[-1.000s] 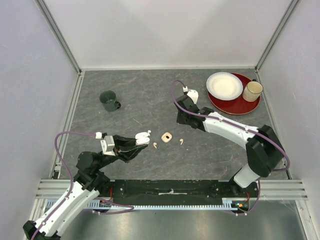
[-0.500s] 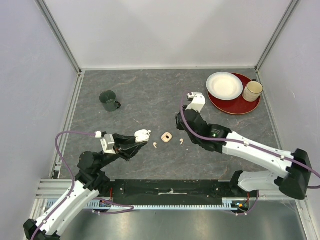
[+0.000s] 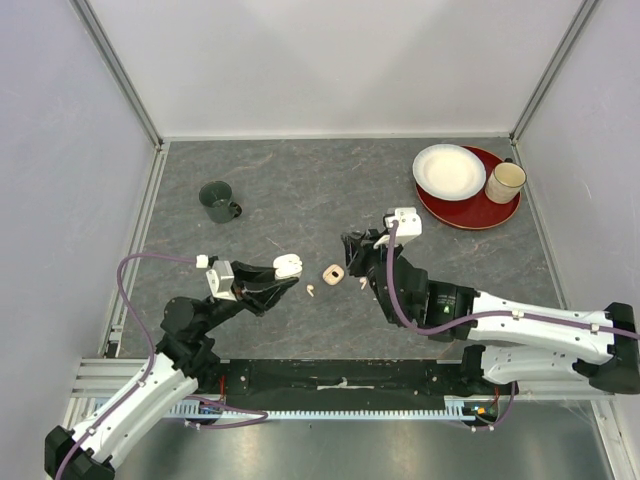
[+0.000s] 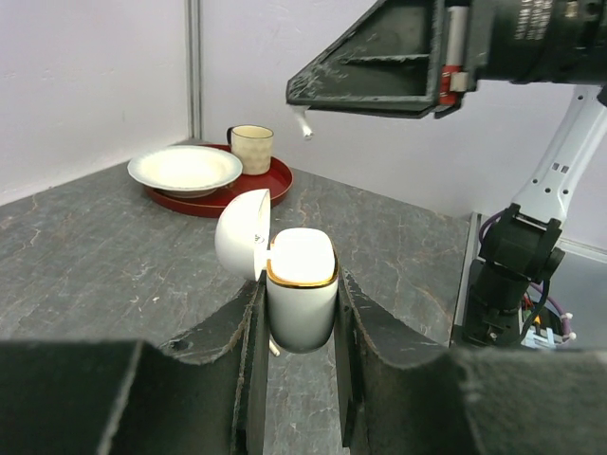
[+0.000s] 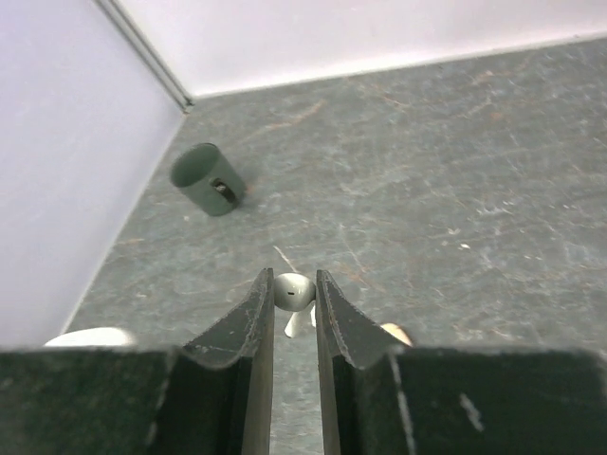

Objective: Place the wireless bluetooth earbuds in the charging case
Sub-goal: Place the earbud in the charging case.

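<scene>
My left gripper point(image 3: 281, 273) is shut on the white charging case point(image 3: 288, 265), held upright above the table with its lid open; in the left wrist view the case point(image 4: 302, 284) sits between the fingers point(image 4: 248, 332). My right gripper point(image 3: 349, 244) is shut on a white earbud point(image 5: 292, 294) and holds it in the air, to the right of the case. The left wrist view shows that earbud point(image 4: 304, 121) hanging under the right gripper, above and beyond the case. Two pale beige earbuds point(image 3: 311, 290) point(image 3: 363, 283) lie on the table either side of a small beige case point(image 3: 334, 273).
A dark green mug point(image 3: 217, 200) stands at the back left. A red tray point(image 3: 497, 211) at the back right carries a white plate point(image 3: 448, 171) and a beige cup point(image 3: 505, 182). Walls close the table on three sides.
My right arm has risen higher above the table, bringing the earbud close to the case. My left gripper has stayed almost still with the case.
</scene>
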Robot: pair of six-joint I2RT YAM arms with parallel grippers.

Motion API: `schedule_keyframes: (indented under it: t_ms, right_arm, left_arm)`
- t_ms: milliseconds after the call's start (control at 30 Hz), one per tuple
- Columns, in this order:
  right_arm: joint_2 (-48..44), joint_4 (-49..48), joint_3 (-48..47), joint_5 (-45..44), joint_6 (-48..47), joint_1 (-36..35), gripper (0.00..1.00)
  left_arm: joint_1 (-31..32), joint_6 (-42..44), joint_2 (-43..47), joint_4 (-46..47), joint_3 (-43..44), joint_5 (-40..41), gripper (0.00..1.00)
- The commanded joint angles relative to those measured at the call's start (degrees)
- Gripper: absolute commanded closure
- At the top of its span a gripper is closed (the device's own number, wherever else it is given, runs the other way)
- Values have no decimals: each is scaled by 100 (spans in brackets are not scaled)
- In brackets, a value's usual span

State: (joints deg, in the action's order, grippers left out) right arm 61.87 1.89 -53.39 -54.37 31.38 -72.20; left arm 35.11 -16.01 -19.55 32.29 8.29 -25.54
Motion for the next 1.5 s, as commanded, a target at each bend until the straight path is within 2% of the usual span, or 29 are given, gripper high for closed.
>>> schedule_keyframes:
  t_ms: [0,367,800,1033,1467]
  right_arm:
    - [-70,-1452,65,-575,-895,-487,100]
    - [493,-2482,-23,-66,-1398,-936,100]
    - [871,-2659,-251,1322,-1748,-962,100]
    - [1020,-2922,-155,1482,-2205,-989,100]
    - [942,-2677,-5,1517,-2601,-1059,100]
  left_arm:
    - [22,-148,-119,532,58,23,98]
    - [22,-148,-110,524,49,-100,98]
    - [13,186,-40,488,-12,-232,98]
    - [22,221,39,488,-3,-215,98]
    - [22,160,4,611,41,-118,98]
